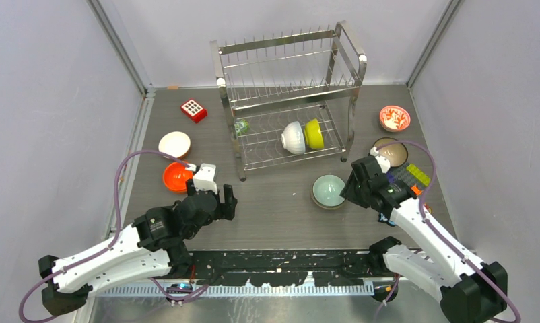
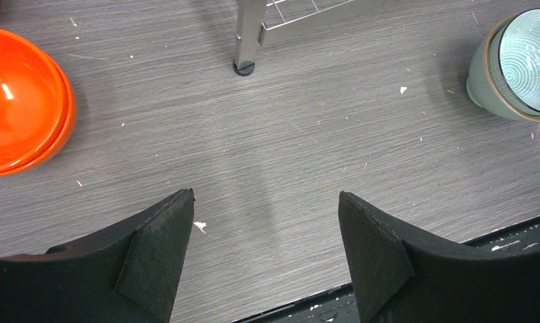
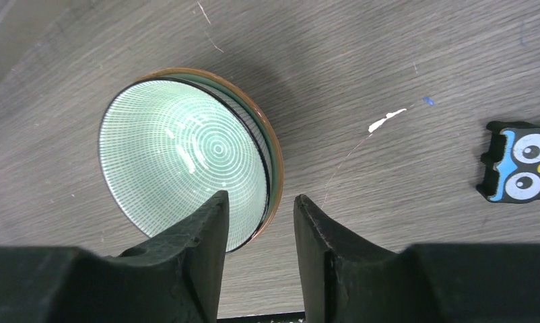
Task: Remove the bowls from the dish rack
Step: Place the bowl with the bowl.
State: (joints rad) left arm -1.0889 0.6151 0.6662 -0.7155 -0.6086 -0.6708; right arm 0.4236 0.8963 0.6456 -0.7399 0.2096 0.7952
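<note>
The steel wire dish rack stands at the back centre. Its lower tier holds a white bowl and a lime-yellow bowl, both on edge. On the table lie an orange bowl, a white bowl, a red-and-white patterned bowl, a dark bowl and a pale teal bowl. My right gripper is slightly open, its fingers on either side of the teal bowl's near rim without clamping it. My left gripper is open and empty over bare table, between the orange bowl and the teal bowl.
A red square block with white dots lies left of the rack. Flat coloured toy bricks lie by my right arm, with an owl-shaped piece near them. A rack leg stands ahead of my left gripper. Walls enclose three sides.
</note>
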